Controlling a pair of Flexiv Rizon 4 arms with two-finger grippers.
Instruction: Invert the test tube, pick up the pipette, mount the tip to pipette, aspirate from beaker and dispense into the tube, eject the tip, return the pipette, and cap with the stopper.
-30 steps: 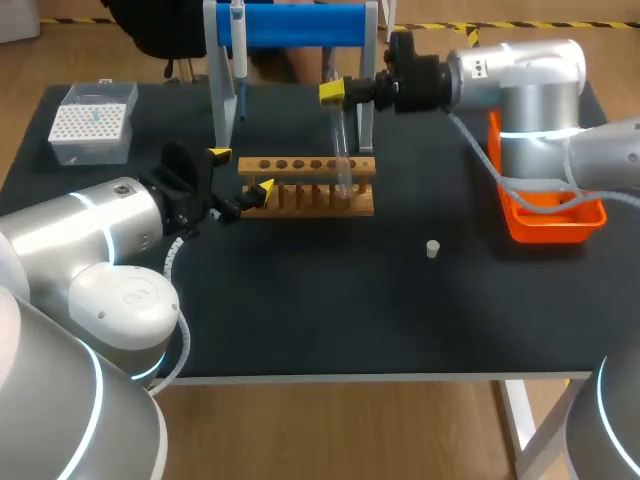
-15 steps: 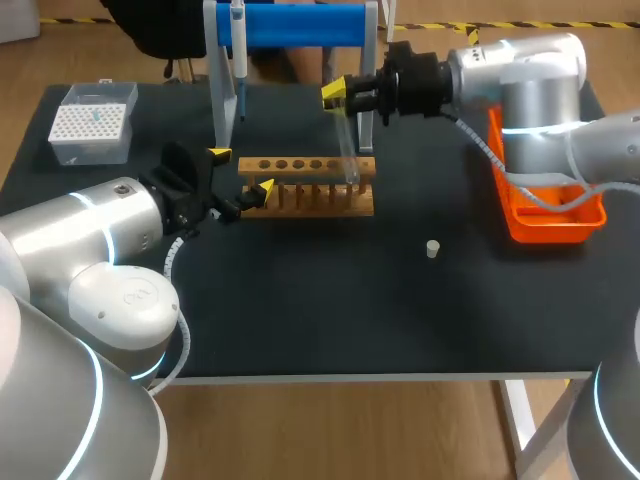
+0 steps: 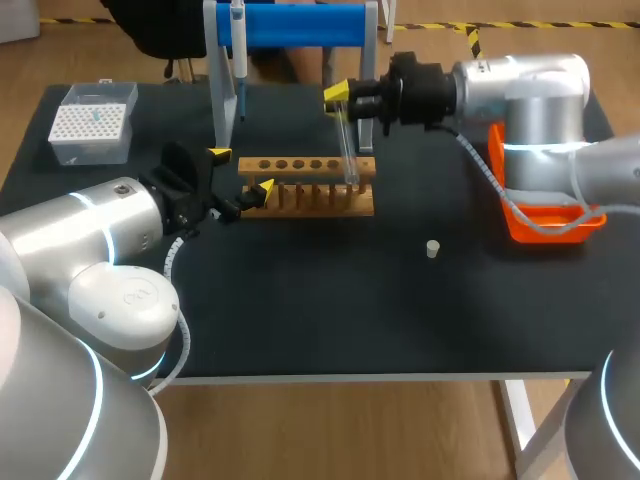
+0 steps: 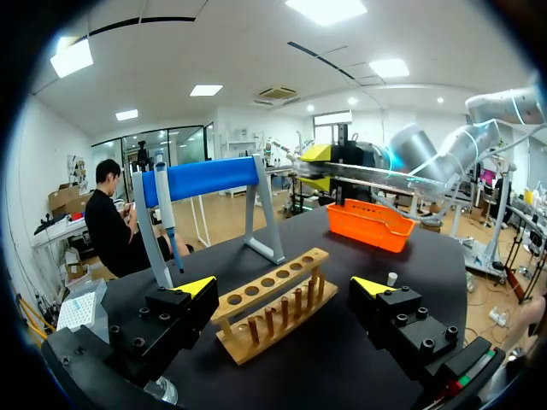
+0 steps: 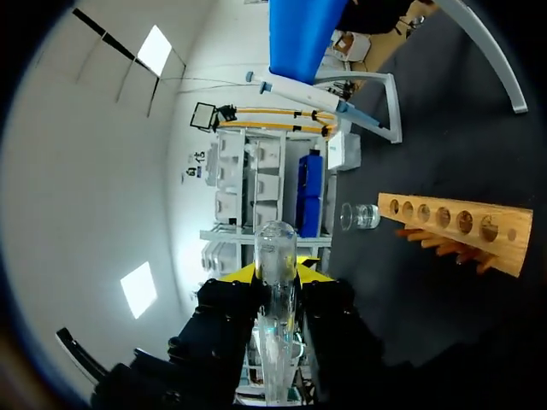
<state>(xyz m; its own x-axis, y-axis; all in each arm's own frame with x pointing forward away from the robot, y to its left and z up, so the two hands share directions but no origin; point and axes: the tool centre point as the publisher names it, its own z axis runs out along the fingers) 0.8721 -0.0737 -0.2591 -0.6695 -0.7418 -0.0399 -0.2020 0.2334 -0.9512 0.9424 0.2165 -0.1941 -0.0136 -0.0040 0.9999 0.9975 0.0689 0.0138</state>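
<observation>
My right gripper (image 3: 338,96) is shut on a clear test tube (image 3: 346,148), which hangs slightly tilted over the right end of the wooden rack (image 3: 310,186). Seen from the right wrist, the tube (image 5: 276,249) stands between the fingers of the gripper (image 5: 276,275), with the rack (image 5: 457,225) and a glass beaker (image 5: 359,216) ahead. My left gripper (image 3: 240,171) is open at the rack's left end, and the rack (image 4: 273,301) lies ahead of its fingertips (image 4: 285,286). The pipette (image 3: 238,50) hangs on the blue-topped stand. A small stopper (image 3: 432,248) lies on the table.
A tip box (image 3: 92,122) sits at the back left corner. An orange tray (image 3: 545,218) lies at the right edge under my right arm. The pipette stand (image 3: 295,25) rises just behind the rack.
My right arm's wrist has shifted slightly right and turned, and the tube now tilts a little over the rack. The left arm has not moved.
</observation>
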